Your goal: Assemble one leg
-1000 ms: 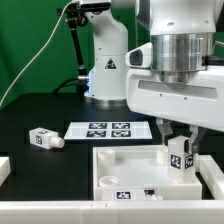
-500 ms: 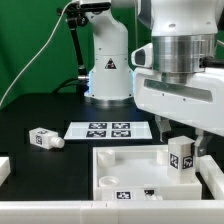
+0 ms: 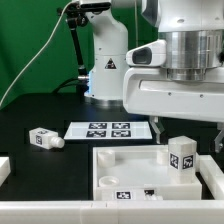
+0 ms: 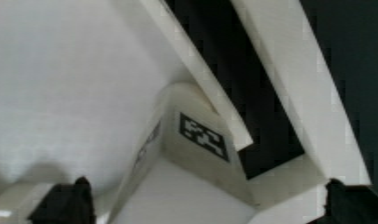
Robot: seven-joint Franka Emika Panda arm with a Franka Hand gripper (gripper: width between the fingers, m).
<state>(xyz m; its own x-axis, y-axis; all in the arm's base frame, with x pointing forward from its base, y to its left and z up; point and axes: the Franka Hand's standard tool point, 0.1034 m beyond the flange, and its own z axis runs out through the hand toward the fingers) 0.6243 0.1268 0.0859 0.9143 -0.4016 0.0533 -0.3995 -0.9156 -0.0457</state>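
A leg [image 3: 181, 157], a stubby white post with a black-and-white tag, stands upright in the near right corner of the large white panel [image 3: 130, 162]. My gripper [image 3: 187, 131] hangs just above it, open and empty, with its fingers spread to either side and clear of the leg. In the wrist view the same leg [image 4: 204, 135] shows below with its tag, between my dark fingertips [image 4: 70, 200]. A second leg [image 3: 43, 138] lies on its side on the black table at the exterior view's left.
The marker board [image 3: 103, 130] lies flat behind the panel. The robot's white base [image 3: 108, 70] stands at the back. White parts lie at the left edge [image 3: 4, 170] and along the front [image 3: 60, 208].
My gripper has opened and let go of the upright leg. The leg stays standing in the panel's corner.
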